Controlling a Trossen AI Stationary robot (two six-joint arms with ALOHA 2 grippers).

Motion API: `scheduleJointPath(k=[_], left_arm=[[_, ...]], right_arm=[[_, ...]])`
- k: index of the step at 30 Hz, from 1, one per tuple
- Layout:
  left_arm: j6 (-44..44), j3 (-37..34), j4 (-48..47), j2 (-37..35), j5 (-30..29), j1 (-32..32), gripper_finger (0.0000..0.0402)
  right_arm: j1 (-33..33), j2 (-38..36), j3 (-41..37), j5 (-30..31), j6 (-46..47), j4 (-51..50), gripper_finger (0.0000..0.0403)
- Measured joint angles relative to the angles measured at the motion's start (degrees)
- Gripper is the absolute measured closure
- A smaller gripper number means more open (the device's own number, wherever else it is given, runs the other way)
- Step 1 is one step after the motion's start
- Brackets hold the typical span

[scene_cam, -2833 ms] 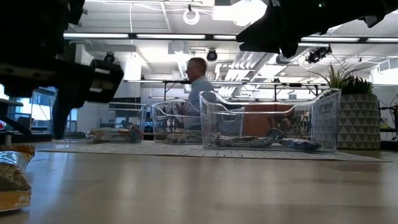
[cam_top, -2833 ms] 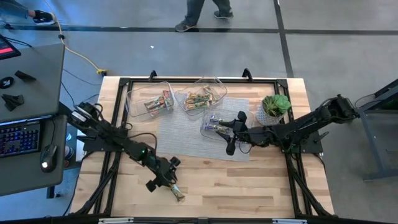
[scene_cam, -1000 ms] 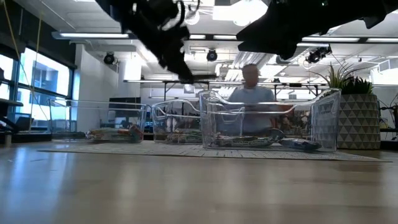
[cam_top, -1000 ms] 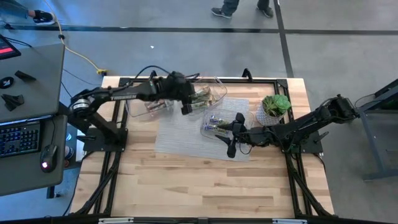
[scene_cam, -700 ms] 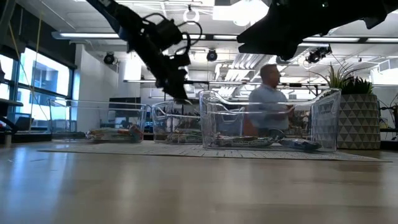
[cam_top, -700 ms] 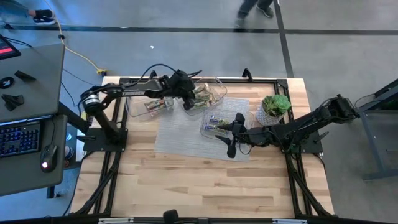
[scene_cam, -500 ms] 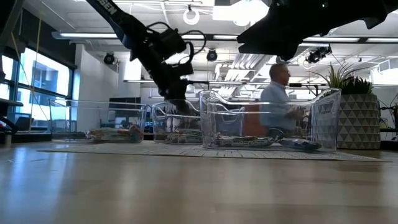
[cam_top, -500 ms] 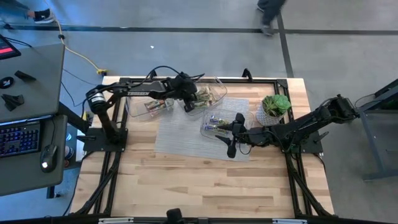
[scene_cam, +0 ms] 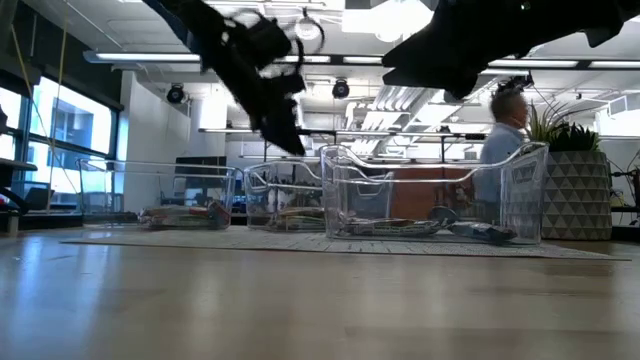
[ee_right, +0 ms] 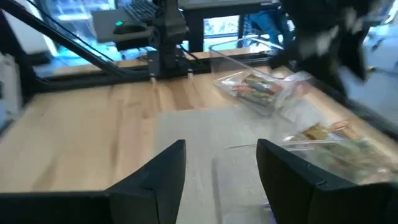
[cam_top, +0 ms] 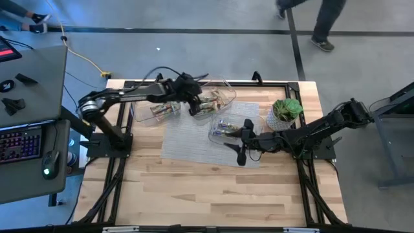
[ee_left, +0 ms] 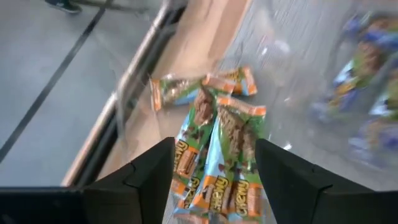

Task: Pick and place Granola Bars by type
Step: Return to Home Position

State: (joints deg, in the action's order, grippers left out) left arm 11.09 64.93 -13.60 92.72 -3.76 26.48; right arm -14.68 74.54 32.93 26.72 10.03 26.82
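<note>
Toward the back left of the mat (cam_top: 187, 145), the left gripper (ee_left: 214, 165) hangs with jaws wide and empty over the orange-green bars (ee_left: 217, 140) lying in the middle tub (cam_top: 230, 97). On the mat's right side, the right gripper (ee_right: 221, 167) waits by the tub of purple bars (cam_top: 226, 128), jaws parted and empty. The bars look light, flat and slick-wrapped, so a pinch across the narrow middle probably suits them best.

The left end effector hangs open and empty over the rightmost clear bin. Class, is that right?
Not quite: the left end effector hangs open and empty over the middle bin, above its orange-wrapped bars, as the high and left wrist views show.
</note>
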Motion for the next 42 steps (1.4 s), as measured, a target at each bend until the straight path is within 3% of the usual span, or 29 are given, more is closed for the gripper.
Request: scheduleJointPath(k=[3, 5, 9, 13, 19, 26, 29, 35, 39, 42], left_arm=[[-1.1, 2.8, -6.7, -5.9, 3.3, 0.1, 0.0183], [-3.8, 5.8, -16.0, -10.3, 5.5, 0.1, 0.0183], [-6.5, 11.5, -35.4, -19.7, 8.6, 0.1, 0.0183], [-6.6, 10.3, -43.1, -32.9, 12.6, 0.1, 0.0183], [-8.6, -7.0, -34.8, -60.2, 15.2, 0.1, 0.0183], [-13.9, -33.4, -17.9, -91.6, 23.7, 0.1, 0.0183], [-16.0, -38.9, -13.6, -91.7, 26.3, 0.1, 0.0183], [-14.6, -45.5, 0.4, -83.1, 23.9, 0.1, 0.0183], [-14.4, -49.5, 10.9, -81.8, 23.1, 0.1, 0.0183], [-14.5, -52.2, 12.6, -81.7, 24.3, 0.1, 0.0183]], right_arm=[[0.1, -1.0, 0.0, -1.7, 0.1, -0.1, 0.0222], [0.1, -3.7, 0.0, -1.7, -0.7, -0.5, 0.0222], [-0.4, -14.2, 0.0, -1.7, -0.9, -7.4, 0.0222], [-2.4, -27.0, 0.0, -1.9, 1.2, -18.8, 0.0222], [-5.2, -39.7, 0.0, -5.1, -6.5, -25.6, 0.0222], [-5.7, -43.2, 0.0, -7.0, -12.2, -28.3, 0.0222], [-5.6, -42.9, 0.0, -7.3, -11.8, -28.4, 0.0222], [-6.0, -40.9, -1.8, -8.2, -10.1, -27.0, 0.0222], [-6.0, -40.4, -9.4, -7.9, -10.7, -17.0, 0.0222], [-6.0, -40.7, -15.5, -8.2, -11.6, -7.7, 0.0222]])
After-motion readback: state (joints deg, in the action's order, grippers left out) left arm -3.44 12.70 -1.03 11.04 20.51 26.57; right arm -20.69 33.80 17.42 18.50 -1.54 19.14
